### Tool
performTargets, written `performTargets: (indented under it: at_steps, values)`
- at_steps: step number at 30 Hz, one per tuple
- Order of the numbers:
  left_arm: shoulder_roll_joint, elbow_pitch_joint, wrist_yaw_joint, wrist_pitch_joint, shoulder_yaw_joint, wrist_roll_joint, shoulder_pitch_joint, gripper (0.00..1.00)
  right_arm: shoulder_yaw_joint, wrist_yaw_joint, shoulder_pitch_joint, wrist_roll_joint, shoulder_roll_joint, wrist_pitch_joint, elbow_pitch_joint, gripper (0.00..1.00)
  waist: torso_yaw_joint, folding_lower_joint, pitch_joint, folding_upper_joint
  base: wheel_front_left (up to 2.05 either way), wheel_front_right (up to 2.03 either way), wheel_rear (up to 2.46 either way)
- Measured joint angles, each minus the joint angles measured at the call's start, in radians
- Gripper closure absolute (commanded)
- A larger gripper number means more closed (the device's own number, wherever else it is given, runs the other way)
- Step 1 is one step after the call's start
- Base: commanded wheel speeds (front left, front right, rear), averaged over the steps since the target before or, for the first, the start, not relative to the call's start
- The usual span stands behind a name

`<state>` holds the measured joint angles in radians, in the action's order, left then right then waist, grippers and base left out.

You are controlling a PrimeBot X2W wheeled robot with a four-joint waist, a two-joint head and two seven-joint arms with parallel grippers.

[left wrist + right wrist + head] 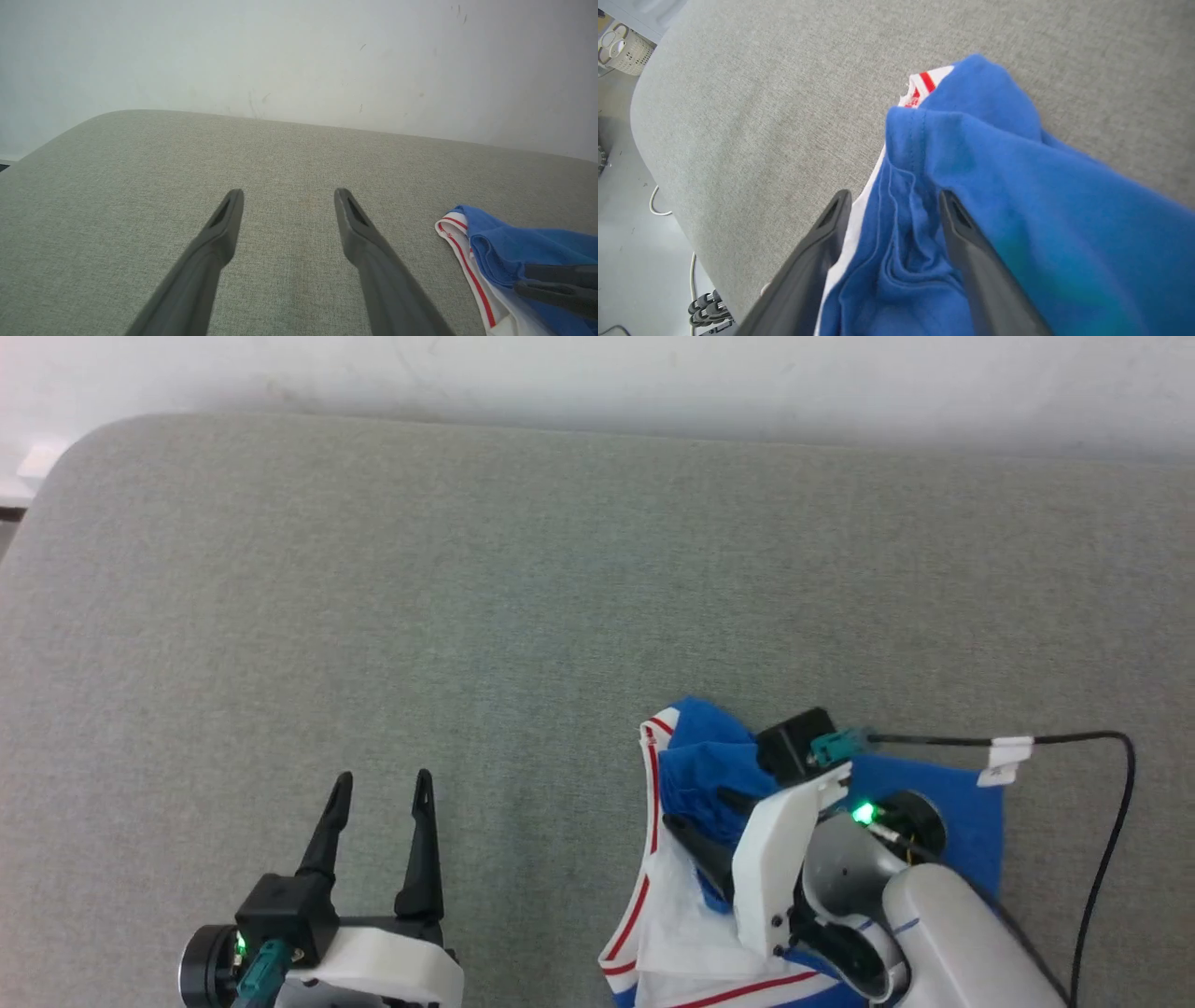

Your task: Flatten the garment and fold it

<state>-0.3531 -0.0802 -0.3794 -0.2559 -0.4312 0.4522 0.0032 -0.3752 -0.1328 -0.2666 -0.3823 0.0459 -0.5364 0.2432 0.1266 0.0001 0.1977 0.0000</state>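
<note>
Both spread: left pincer (384, 775) over the tabletop (560, 569), right pincer (697, 807) straddling the bunched garment (709, 747), half-hidden beneath that arm (943, 924).

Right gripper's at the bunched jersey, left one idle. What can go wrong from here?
The right gripper stands open astride several stacked blue folds of the garment; closing may pinch multiple layers, so lifting won't spread it.
The black cable loops beside the fabric and might snag.
The left gripper hovers open over the bare grey surface, away from the garment; a one-sided pull may just drag the heap.
</note>
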Motion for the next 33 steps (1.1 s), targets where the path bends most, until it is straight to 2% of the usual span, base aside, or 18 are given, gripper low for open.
performTargets:
  at_steps: [3, 5, 11, 15, 18, 21, 32, 33]
  values:
    - [0.000, 0.000, 0.000, 0.000, 0.008, 0.001, 0.000, 0.00, 0.036, 0.000, 0.001, -0.002, 0.000, -0.033, -0.086, 0.00, -0.021, 0.0000, -0.004, 0.0000, 0.00, 0.00, 0.00]
    - [0.000, -0.001, 0.000, 0.000, 0.013, 0.002, 0.000, 0.00, 0.100, 0.000, 0.015, 0.006, 0.002, -0.055, -0.169, 0.00, -0.036, 0.0000, -0.006, 0.0000, 0.00, 0.00, 0.00]
    - [-0.002, -0.012, -0.001, -0.001, 0.022, 0.002, 0.012, 0.00, 0.376, 0.001, 0.165, 0.040, 0.052, -0.098, -0.408, 0.00, -0.083, 0.0000, -0.009, 0.0000, 0.00, 0.00, 0.00]
    - [-0.004, -0.025, -0.001, -0.001, 0.025, 0.001, 0.012, 0.00, 0.514, 0.001, 0.279, 0.048, 0.045, -0.118, -0.487, 0.00, -0.102, -0.0002, -0.002, 0.0000, 0.00, 0.00, 0.00]
    - [-0.005, -0.028, -0.001, -0.001, 0.023, 0.000, 0.011, 0.00, 0.555, 0.001, 0.346, 0.046, 0.036, -0.130, -0.485, 0.00, -0.110, 0.0000, 0.009, 0.0000, 0.00, 0.00, 0.00]
    - [-0.005, -0.028, -0.001, -0.001, 0.021, -0.001, 0.011, 0.00, 0.554, 0.001, 0.366, 0.041, 0.021, -0.127, -0.445, 0.00, -0.114, -0.0001, 0.017, 0.0000, 0.00, 0.00, 0.00]
    - [-0.039, -0.046, -0.001, 0.026, 0.010, -0.022, 0.010, 0.00, 0.498, 0.001, 0.309, 0.010, 0.012, -0.059, -0.188, 0.00, -0.088, -0.0002, -0.003, 0.0001, 0.00, 0.00, 0.00]
    - [-0.041, -0.048, -0.001, 0.028, 0.009, -0.022, 0.009, 0.00, 0.497, 0.001, 0.297, 0.001, 0.013, -0.052, -0.163, 0.67, -0.086, -0.0002, -0.004, 0.0000, 0.00, 0.00, 0.00]
